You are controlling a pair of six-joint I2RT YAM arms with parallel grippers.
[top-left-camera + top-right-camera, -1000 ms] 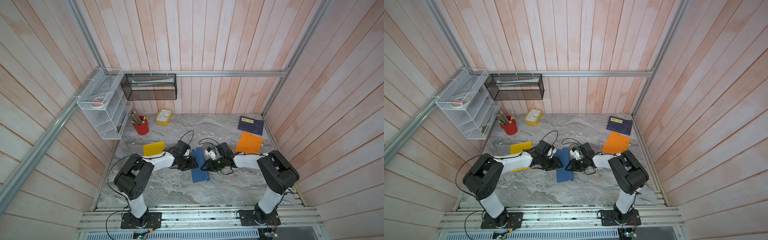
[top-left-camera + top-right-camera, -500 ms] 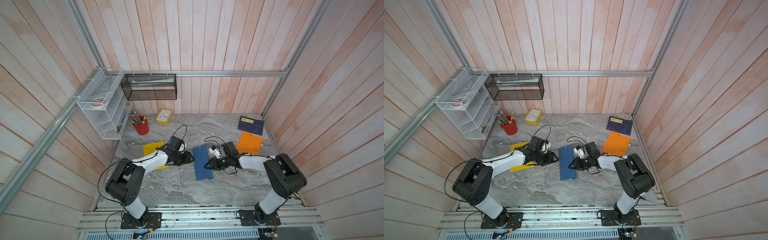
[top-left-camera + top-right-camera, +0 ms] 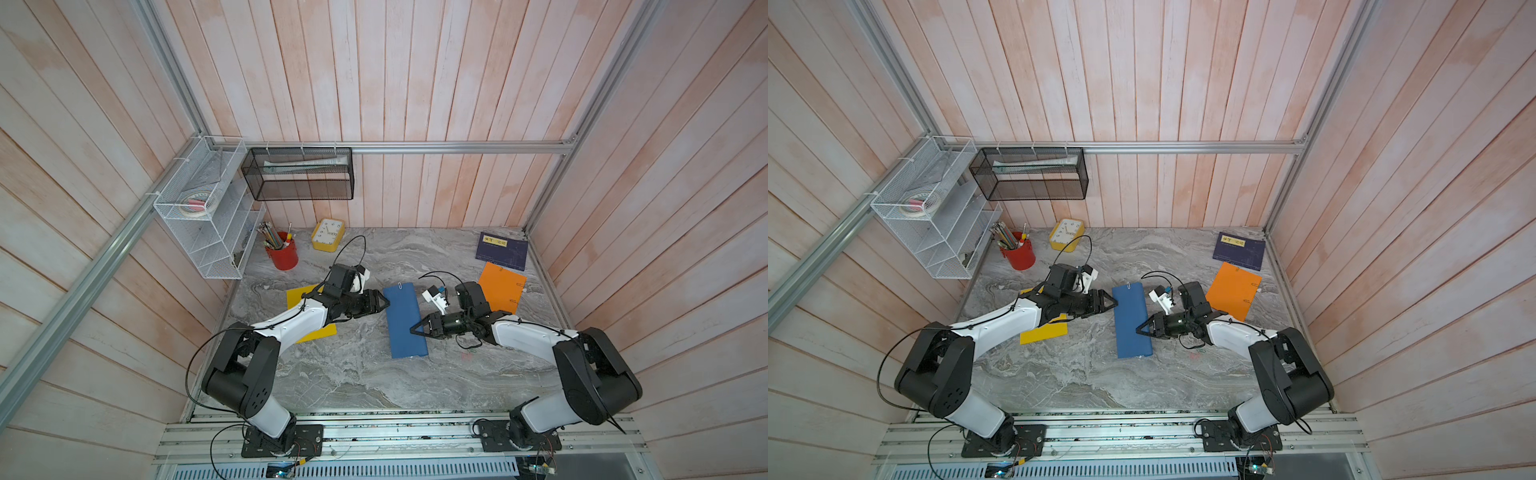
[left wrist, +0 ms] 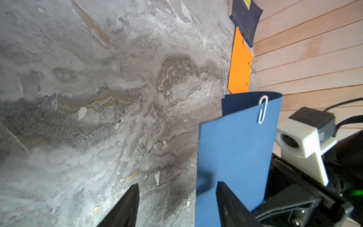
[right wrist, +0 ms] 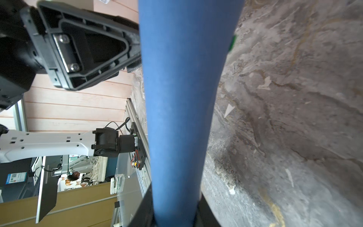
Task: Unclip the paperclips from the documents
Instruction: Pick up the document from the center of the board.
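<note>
Our right gripper (image 3: 412, 331) is closed on the right long edge of the blue document (image 3: 404, 322), its arm stretched low and pointing inward. In the right wrist view the sheet runs down between the fingers, whose tips are cut off at the frame's edge. Our left gripper (image 3: 385, 302) faces it from the sheet's left edge, fingers spread wide and holding nothing, forearm low across the yellow document (image 3: 299, 296), which it partly hides. The blue document sits mid-bench (image 3: 353, 374), bowed, a paperclip (image 4: 262, 110) on its far short edge. On the orange document (image 3: 502, 287), by the bench's right edge, we make out small marks, perhaps clips.
</note>
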